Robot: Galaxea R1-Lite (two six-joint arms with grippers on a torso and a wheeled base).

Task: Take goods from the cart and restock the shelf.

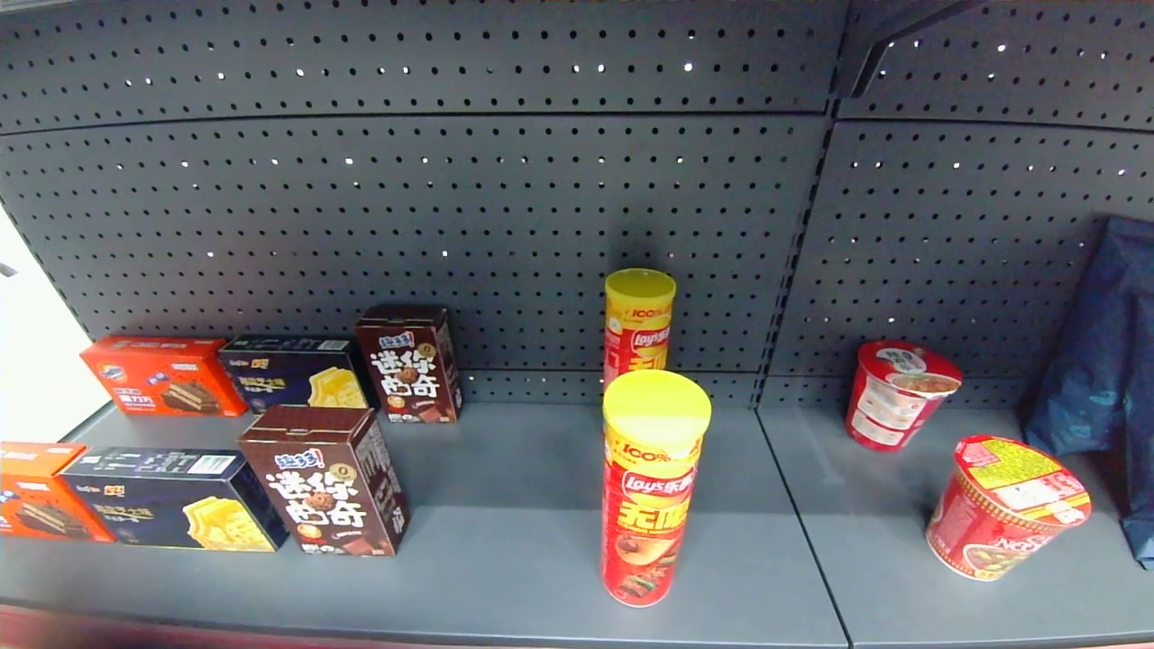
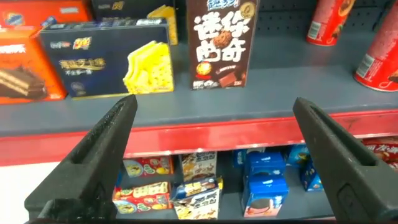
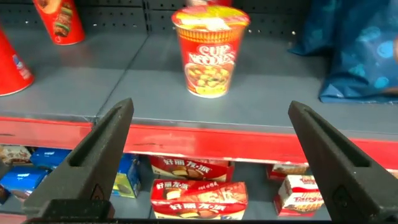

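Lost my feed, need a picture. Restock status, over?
Left gripper open, empty. Right gripper open, empty. Shelf holds boxes, chip cans, noodle cups. Nothing blocks the shelf front.

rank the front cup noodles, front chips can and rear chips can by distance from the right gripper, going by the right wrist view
1. front cup noodles, straight ahead at the shelf front
2. front chips can, off to the robot's left
3. rear chips can, left and deepest back

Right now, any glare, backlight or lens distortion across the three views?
Head view: pegboard seams bow, light pricks through its holes, white blowout at the left edge. Left wrist view: left gripper reads as dark silhouette, no glare. Right wrist view: same for right gripper; cup noodles evenly lit.
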